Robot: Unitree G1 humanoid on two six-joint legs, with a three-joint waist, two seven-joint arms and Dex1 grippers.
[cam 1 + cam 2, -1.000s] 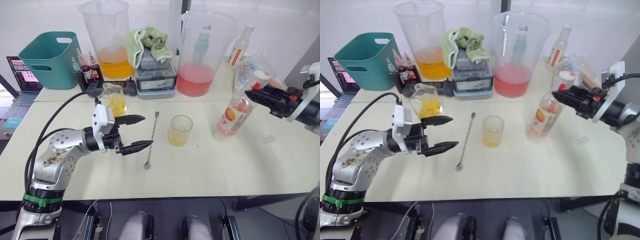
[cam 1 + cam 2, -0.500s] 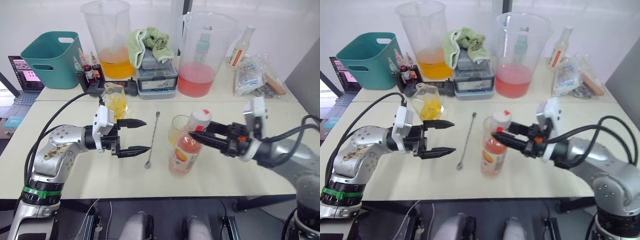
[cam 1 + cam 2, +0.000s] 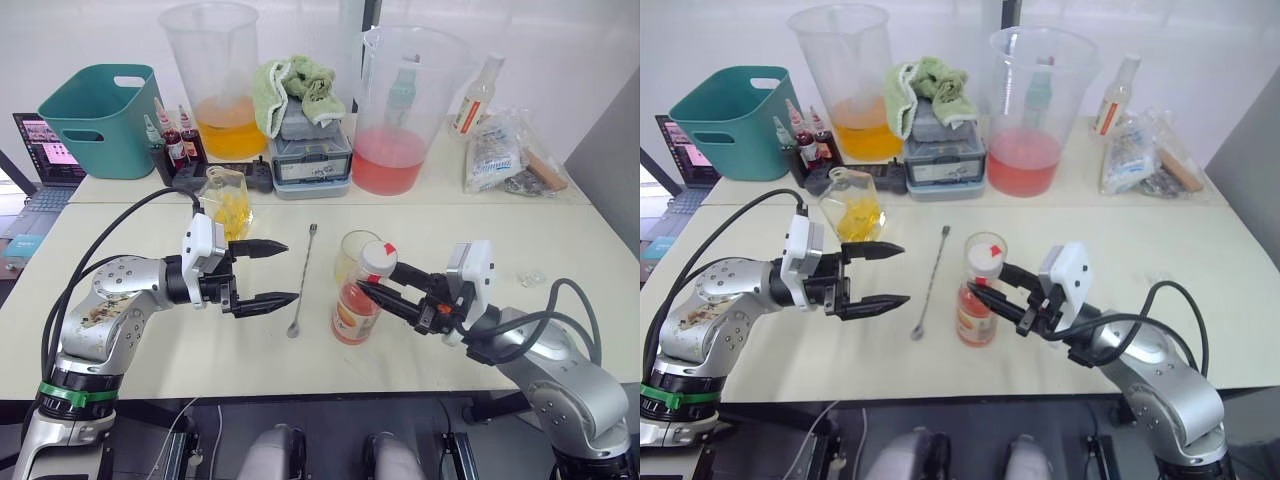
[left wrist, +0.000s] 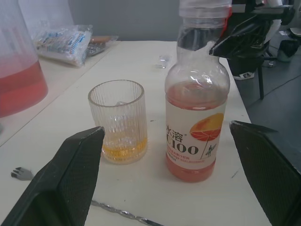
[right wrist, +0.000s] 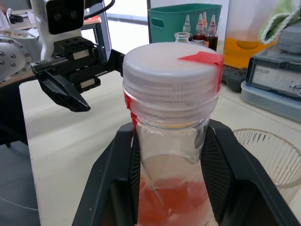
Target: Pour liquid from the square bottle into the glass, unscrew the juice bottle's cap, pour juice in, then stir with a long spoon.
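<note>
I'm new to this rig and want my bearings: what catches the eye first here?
The right gripper clamps the neck of the capped juice bottle at table centre, just in front of the ribbed glass with a little yellow liquid. The left gripper waits open to their left, the long spoon between.
</note>
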